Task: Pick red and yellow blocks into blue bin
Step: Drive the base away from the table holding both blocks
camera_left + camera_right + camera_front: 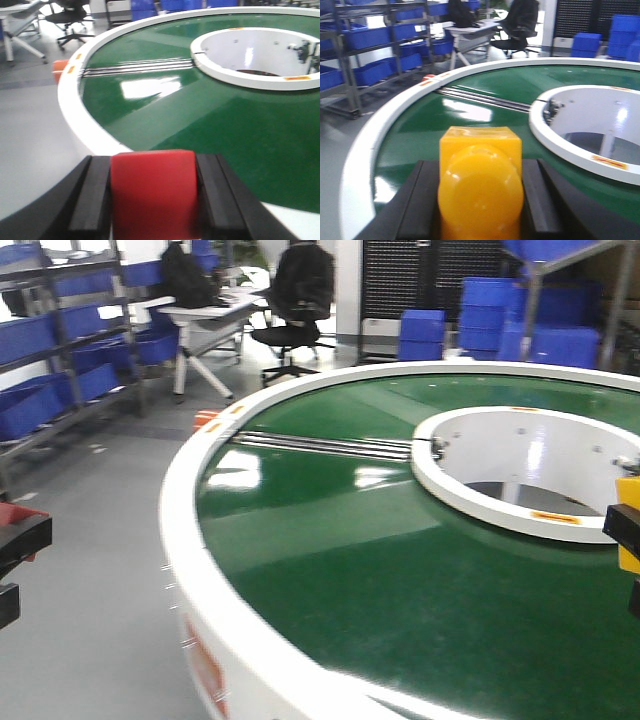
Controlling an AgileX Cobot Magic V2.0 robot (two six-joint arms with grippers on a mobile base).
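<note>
Left fingers (95,200) tight around red cube (152,192), right fingers (422,205) tight around yellow brick (480,185); blue crates (545,325) beyond.

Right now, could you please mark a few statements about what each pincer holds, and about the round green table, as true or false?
1. The left pincer is shut on the small matte red cube. True.
2. The right pincer is open and empty. False: it is shut on the bright yellow plastic brick with a round stud.
3. The red cube rests on the round green table top. False: it is held between the left pincer's black fingers.
4. A white ring sits within the green table top. True.
</note>
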